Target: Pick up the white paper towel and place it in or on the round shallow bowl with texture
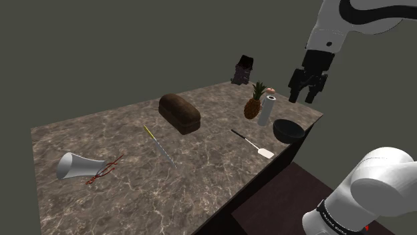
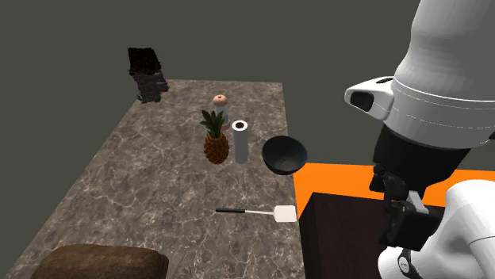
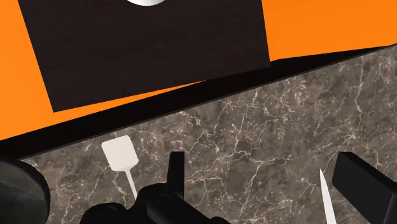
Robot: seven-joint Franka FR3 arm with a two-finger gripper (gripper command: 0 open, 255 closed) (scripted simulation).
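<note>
The white paper towel (image 1: 268,110) (image 2: 240,141) is a roll standing upright near the table's right edge in the shoulder view, beside a pineapple (image 1: 253,103) (image 2: 214,139). A round, shallow dark bowl (image 1: 289,130) (image 2: 285,154) (image 3: 18,191) sits just in front of the roll at the table corner. My black gripper (image 1: 304,97) (image 3: 262,159) hangs open in the air, above and to the right of the roll in the shoulder view, holding nothing. Its fingers (image 3: 175,175) stand wide apart over bare marble.
A white-headed spatula (image 1: 254,143) (image 2: 262,212) (image 3: 119,154) lies near the bowl. A brown bread loaf (image 1: 179,112), a thin yellow stick (image 1: 159,145), a tipped white cup (image 1: 77,165) and red glasses (image 1: 107,168) lie further left. A dark object (image 1: 243,70) stands at the far corner.
</note>
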